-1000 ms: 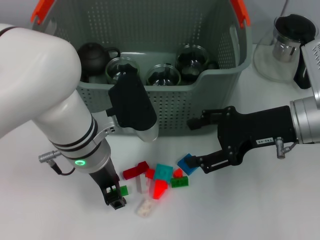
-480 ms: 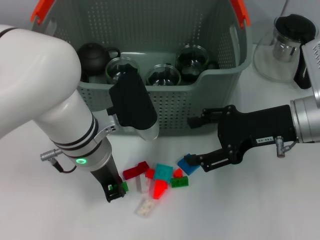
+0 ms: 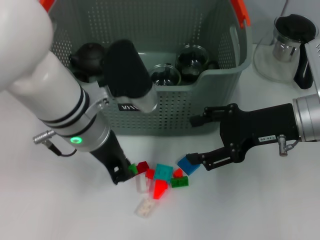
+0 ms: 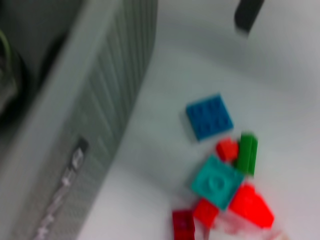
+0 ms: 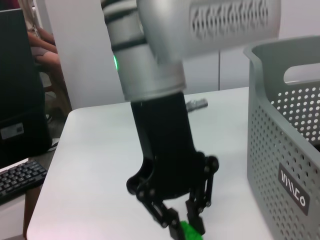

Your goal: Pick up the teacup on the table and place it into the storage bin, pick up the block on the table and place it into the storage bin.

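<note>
Left tool [image 3: 125, 172] sits low over the white surface [image 3: 260, 210], near-left of the block pile, fingers pinched on a small green plastic block [image 3: 132, 169]. Right wrist view confirms it: black fingers [image 5: 172, 227] closed around the green block [image 5: 190, 231], the block at the fingertips.

Right tool [image 3: 196, 140] hangs to the right of the pile, just in front of the bin's near wall, its two black fingers spread wide apart. The lower finger tip is high above the level of a flat blue square block [image 3: 188, 164], clear of it.

Large grey-green perforated plastic storage bin [image 3: 200, 105] with orange handle ends stands at the far side of the surface, black label on its front wall. Inside it: a dark round teapot [image 3: 86, 56] at the left and several clear glass teacups [image 3: 166, 75] with dark contents.

Loose block pile on the surface just in front of the bin: teal square block [image 3: 163, 172], dark red block [image 3: 142, 166], bright red wedge [image 3: 159, 189], green long block [image 3: 180, 182], pale whitish block [image 3: 145, 207] nearest.

Glass pitcher with a black lid [image 3: 287, 42] stands far right, outside the bin.
</note>
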